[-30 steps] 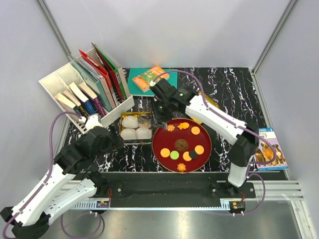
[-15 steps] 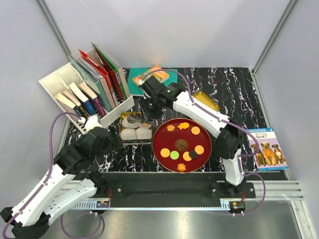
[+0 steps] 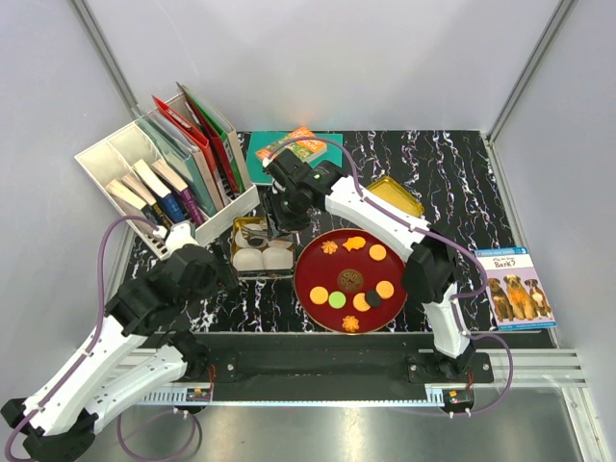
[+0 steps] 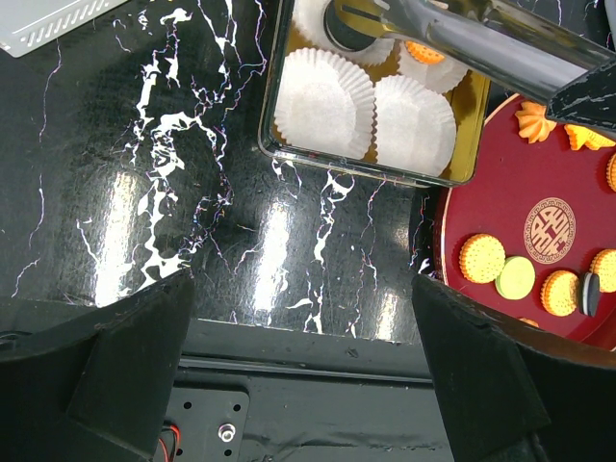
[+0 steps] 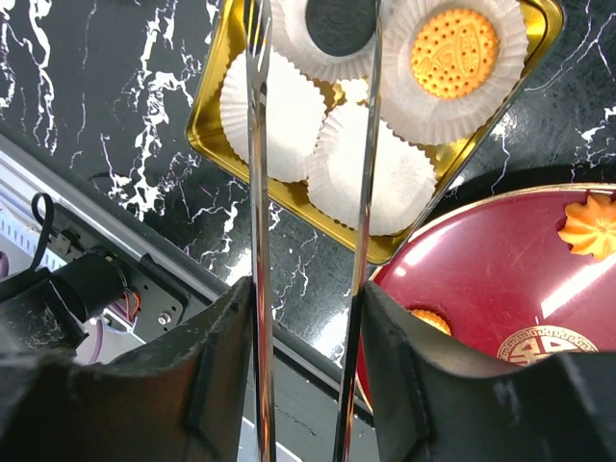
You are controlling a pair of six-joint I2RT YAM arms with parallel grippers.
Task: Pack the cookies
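Several cookies [image 3: 337,299] lie on the red plate [image 3: 322,274], round orange, green and dark ones plus orange flower shapes [image 5: 589,226]. My right gripper [image 5: 303,318] holds metal tongs [image 5: 255,192], whose arms stand apart over the gold tin [image 5: 207,140]. Between the tong tips a dark cookie [image 5: 339,24] rests in a white paper cup. An orange cookie [image 5: 454,53] fills the cup beside it. Two more cups [image 4: 322,101] show no cookie. My left gripper [image 4: 308,318] hangs open over the table's near edge, left of the plate, holding nothing.
A white organizer [image 3: 164,178] with books stands at the back left. Behind the tin lies a teal book [image 3: 260,159] with an orange book on it. The gold lid [image 3: 395,195] rests behind the plate, and a dog booklet [image 3: 510,289] lies on the mat at right.
My right arm has swung left from the plate's back edge to above the tin. The tong arms have spread wider. The left arm has not moved.
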